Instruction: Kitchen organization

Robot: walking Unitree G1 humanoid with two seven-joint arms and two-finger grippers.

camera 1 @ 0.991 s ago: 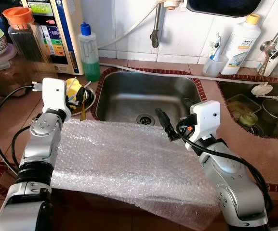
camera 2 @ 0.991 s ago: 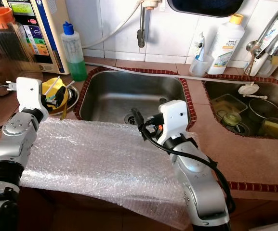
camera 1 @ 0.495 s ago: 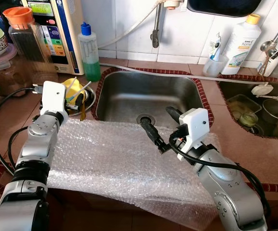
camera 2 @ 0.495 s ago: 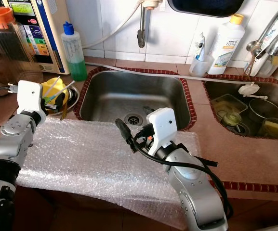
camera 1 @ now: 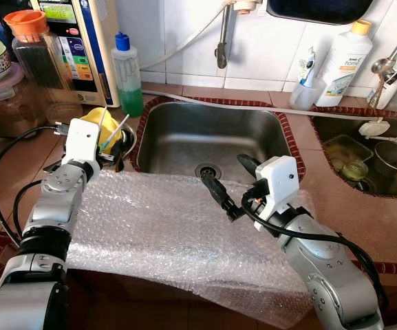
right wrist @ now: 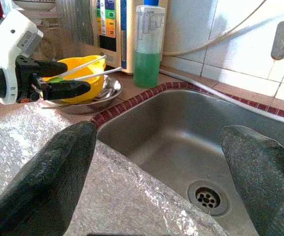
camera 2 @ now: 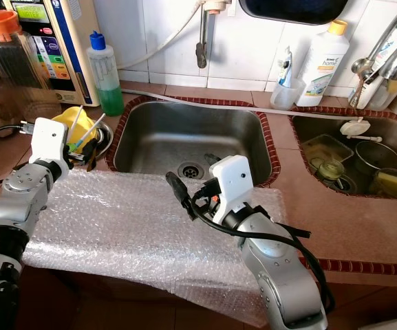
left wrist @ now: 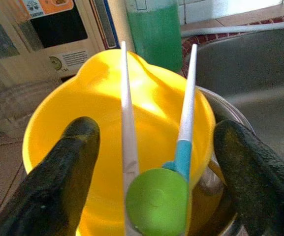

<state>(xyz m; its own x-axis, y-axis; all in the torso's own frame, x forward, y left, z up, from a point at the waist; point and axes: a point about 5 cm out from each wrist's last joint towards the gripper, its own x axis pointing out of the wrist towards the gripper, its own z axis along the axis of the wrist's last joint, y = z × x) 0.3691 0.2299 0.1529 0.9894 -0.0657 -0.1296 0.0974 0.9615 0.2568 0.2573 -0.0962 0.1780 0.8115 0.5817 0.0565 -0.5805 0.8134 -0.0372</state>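
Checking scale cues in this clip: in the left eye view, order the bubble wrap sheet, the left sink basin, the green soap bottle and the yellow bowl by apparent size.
1. Bubble wrap sheet, though it lies nearest the camera
2. Left sink basin
3. Green soap bottle
4. Yellow bowl, partly hidden by the left gripper, so its rank is unsure

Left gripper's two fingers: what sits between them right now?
In the left wrist view, the yellow bowl sits between the open left gripper's fingers, holding two white sticks and a green-headed utensil.

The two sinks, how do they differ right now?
The left sink holds no dishes, just a bare steel basin with its drain showing. The right sink holds dishes, among them a pot and a glass container. Bubble wrap lies before the left sink. Both are steel, with red-tiled rims.
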